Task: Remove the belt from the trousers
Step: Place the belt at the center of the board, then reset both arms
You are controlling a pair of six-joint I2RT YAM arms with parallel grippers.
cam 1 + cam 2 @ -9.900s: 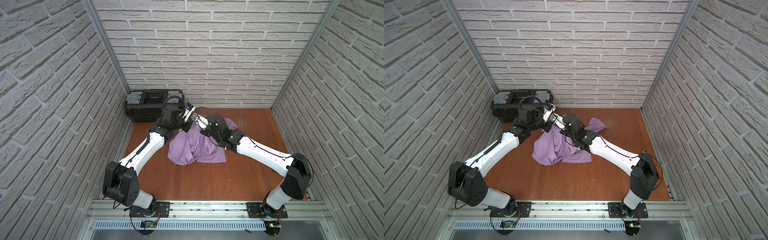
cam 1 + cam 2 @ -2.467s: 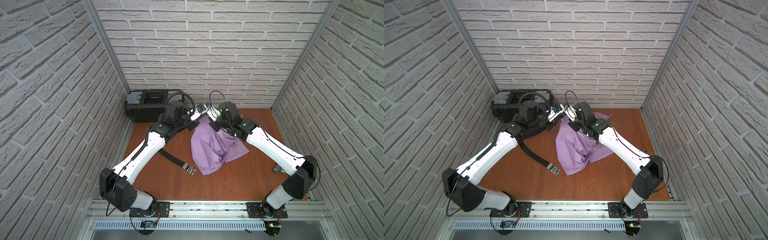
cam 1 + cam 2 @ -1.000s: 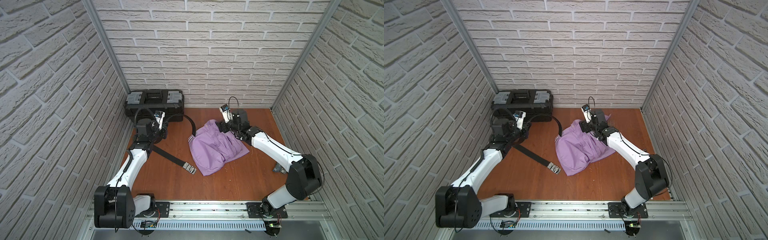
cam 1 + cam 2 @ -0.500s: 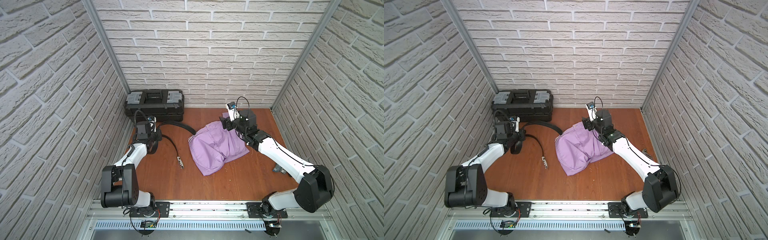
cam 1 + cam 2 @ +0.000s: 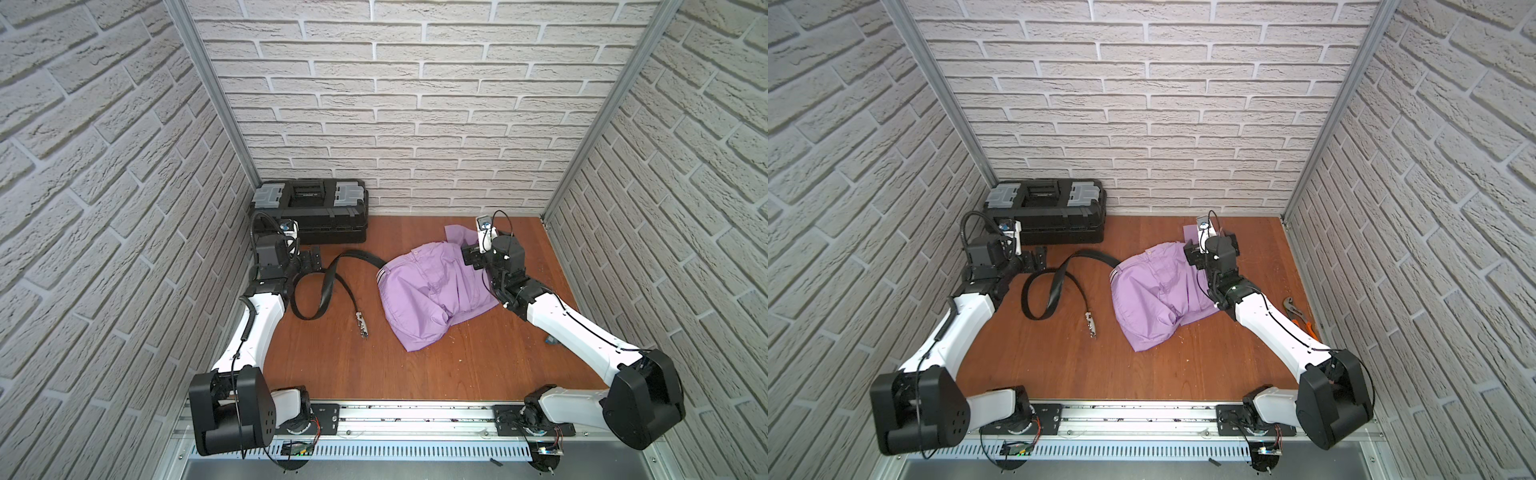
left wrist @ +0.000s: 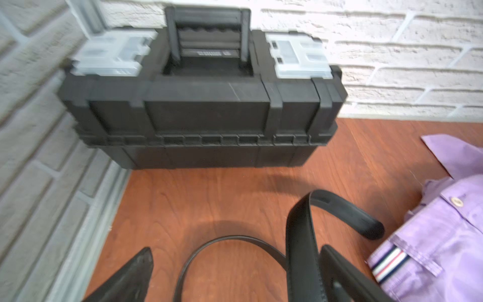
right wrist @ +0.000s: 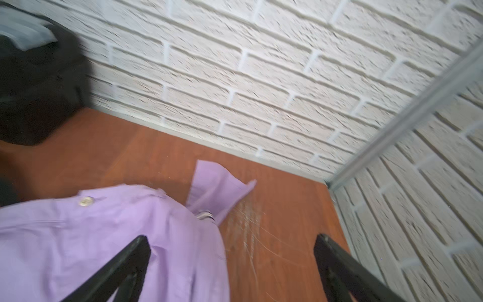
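Note:
The black belt (image 5: 328, 286) lies loose on the wooden floor in a twisted loop, its silver buckle (image 5: 362, 325) toward the front. Its plain tip (image 6: 372, 230) rests beside the waistband of the lilac trousers (image 5: 432, 291), which sit crumpled right of centre in both top views (image 5: 1158, 291). My left gripper (image 5: 311, 261) hovers open high over the belt's left part. In the left wrist view the strap (image 6: 300, 248) passes between its spread fingers without being pinched, close to one finger (image 6: 337, 266). My right gripper (image 7: 231, 248) is open over the far right edge of the trousers (image 7: 104, 235), holding nothing.
A black toolbox (image 5: 311, 212) with grey lid trays stands against the back wall at the left, just behind my left gripper. Pliers with orange handles (image 5: 1298, 318) lie by the right wall. Brick-pattern walls close in three sides.
My left gripper has opened and let go of the belt, which now lies slack in a loop on the floor. My right gripper has opened wider above the trousers.

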